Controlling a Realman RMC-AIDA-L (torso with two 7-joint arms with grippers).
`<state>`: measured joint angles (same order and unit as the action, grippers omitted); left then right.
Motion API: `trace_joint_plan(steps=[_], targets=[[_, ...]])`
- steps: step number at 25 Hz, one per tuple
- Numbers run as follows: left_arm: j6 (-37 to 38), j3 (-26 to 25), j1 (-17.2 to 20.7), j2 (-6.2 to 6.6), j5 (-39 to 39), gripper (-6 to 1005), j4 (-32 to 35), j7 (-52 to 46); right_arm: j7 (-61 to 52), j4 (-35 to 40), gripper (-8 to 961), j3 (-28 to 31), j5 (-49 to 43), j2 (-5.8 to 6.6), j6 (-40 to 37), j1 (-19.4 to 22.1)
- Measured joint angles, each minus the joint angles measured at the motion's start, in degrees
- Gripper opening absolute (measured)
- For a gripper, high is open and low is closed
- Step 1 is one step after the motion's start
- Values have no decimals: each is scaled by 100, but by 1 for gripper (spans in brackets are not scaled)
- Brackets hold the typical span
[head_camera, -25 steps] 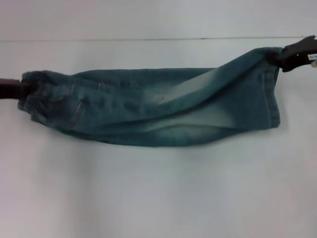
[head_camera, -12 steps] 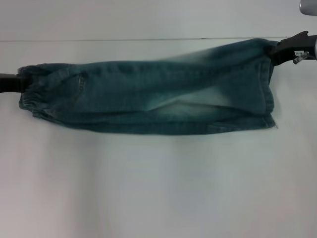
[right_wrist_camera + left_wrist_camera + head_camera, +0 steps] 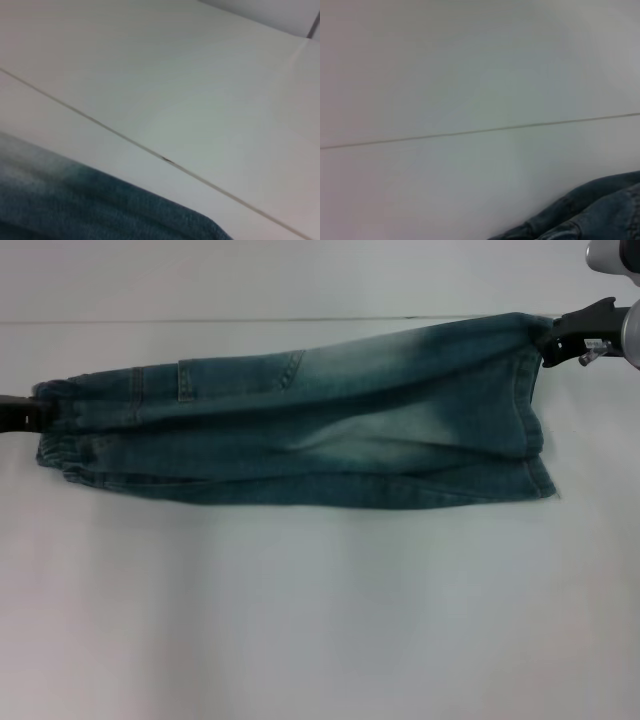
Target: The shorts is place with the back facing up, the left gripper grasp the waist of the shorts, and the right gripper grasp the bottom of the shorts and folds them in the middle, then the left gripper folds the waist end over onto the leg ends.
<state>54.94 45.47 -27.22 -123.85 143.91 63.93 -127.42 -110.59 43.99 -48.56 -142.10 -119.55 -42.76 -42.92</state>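
Shorts (image 3: 300, 430) are stretched long across the far half of the table (image 3: 320, 620), already doubled lengthwise, back pocket seams showing on the upper layer. Waist (image 3: 60, 430) sits by the table's left edge; leg hems (image 3: 535, 430) are toward the right edge.

Left gripper (image 3: 30, 412) is at the left edge, pinching the ruched waist band, only its black tip in view. Right gripper (image 3: 552, 340) is at the far right, clamped on the far corner of the hems, holding that corner off the surface so the cloth slopes down from it. Near hem corner lies on the table.

Step in hand, as I judge it: the middle fold, with both ends held and the cloth taut between them. It looks nearly done but not laid flat; the far edge hangs lifted on the right.

Next move calls for lowering the right corner so the halves stack evenly, then both grippers letting go, the waist staying by the left edge. The wrist views show only table and denim edges.
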Motion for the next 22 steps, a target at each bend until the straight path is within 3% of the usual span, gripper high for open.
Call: trace_joint_plan(steps=[10,20,22], targets=[[15,311,-131,37,11,69,86,47,-216,79,11,-83,2,10,-557,44],[-549,429,-216,-11,-68,83,-80,235,-220,72,12,-55,-33,7,76,167],[-598,445,-206,-8,-78,87,-80,235,-221,114,76,-58,-27,6,89,195]])
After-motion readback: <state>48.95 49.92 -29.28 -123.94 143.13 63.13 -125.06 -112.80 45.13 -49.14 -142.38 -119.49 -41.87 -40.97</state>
